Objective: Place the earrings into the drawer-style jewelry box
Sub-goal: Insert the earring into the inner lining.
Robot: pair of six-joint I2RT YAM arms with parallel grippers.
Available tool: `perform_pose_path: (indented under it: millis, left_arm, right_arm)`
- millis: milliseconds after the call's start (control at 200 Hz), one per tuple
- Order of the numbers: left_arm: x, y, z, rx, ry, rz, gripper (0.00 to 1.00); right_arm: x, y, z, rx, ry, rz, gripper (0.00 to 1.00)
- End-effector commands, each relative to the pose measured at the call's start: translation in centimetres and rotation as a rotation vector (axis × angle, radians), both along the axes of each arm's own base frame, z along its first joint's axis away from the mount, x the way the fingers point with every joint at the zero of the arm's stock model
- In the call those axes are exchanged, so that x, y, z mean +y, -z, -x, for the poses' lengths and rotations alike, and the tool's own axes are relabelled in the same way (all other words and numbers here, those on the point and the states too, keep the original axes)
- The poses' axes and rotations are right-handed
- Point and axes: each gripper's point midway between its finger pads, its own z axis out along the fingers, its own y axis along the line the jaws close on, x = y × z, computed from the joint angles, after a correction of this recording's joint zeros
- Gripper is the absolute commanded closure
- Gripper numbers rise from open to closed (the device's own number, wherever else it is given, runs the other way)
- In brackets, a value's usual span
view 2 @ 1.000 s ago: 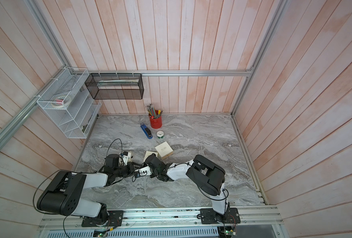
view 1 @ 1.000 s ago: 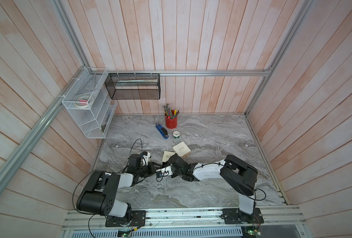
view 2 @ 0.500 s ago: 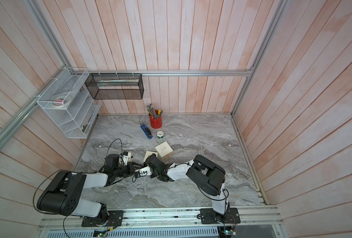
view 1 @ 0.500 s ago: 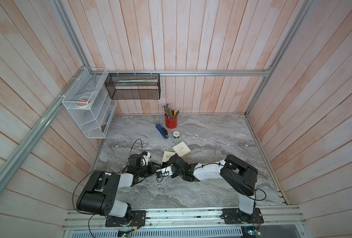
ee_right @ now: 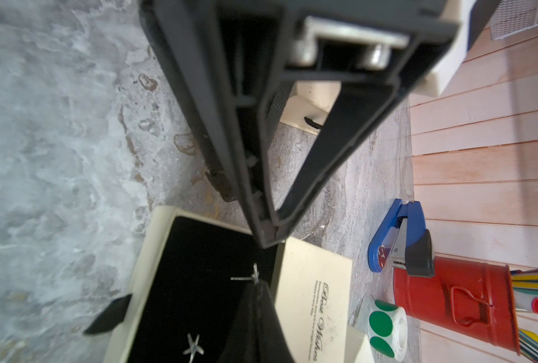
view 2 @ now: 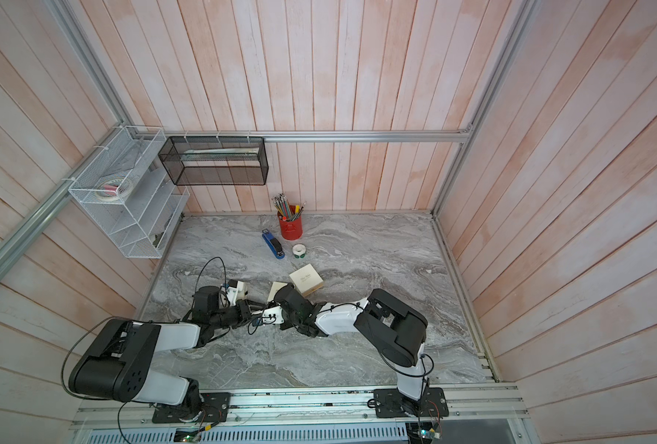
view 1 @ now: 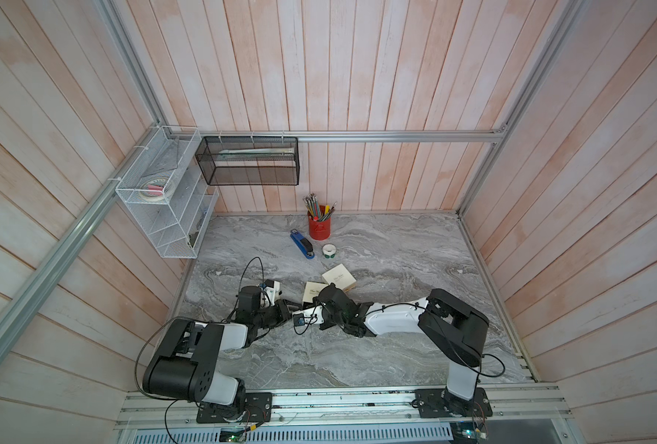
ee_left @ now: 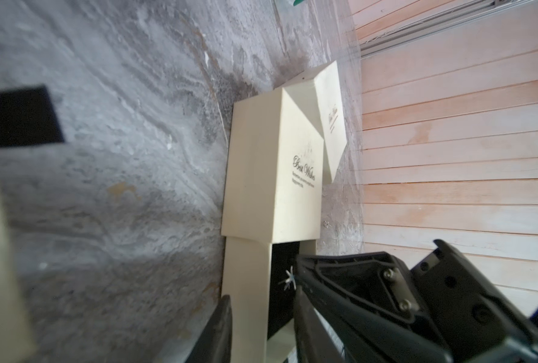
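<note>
On the counter [view 1: 396, 250] the cream jewelry box [ee_left: 296, 169] is seen with its drawer [ee_right: 159, 232] pulled partly out, the black lining exposed. One wall of the drawer is between the parted jaws of the left gripper [ee_right: 267, 235]. The right gripper [ee_right: 256, 290] is poised over the lining, its jaws clenched on a starfish earring [ee_right: 253, 273] whose post is pointed sideways. A second earring [ee_right: 193, 345] is laid flat on the lining. A similar box [view 1: 338, 277] is set just behind
</note>
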Motion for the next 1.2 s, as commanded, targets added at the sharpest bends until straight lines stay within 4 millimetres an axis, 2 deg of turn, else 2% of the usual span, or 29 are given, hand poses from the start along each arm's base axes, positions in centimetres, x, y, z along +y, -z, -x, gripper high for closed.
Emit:
perform_pose_path:
  millis: [0, 370, 850, 1195]
  left_arm:
    - [0.1, -0.3, 0.2, -0.011, 0.008, 0.025, 0.65]
    - [0.6, 0.4, 0.2, 0.006, 0.000, 0.018, 0.69]
    - [0.4, 1.2, 0.4, 0.029, 0.018, 0.019, 0.70]
    - [0.3, 1.5, 0.3, 0.040, 0.036, 0.018, 0.70]
  right_arm:
    - [0.2, -0.3, -0.4, 0.011, 0.014, -0.018, 1.00]
    - [0.9, 0.4, -1.0, 0.004, 0.012, -0.003, 1.00]
    - [-0.7, 3.1, -0.6, -0.027, -0.002, 0.138, 1.00]
    - [-1.0, 3.4, 0.0, -0.046, -0.028, 0.163, 1.00]
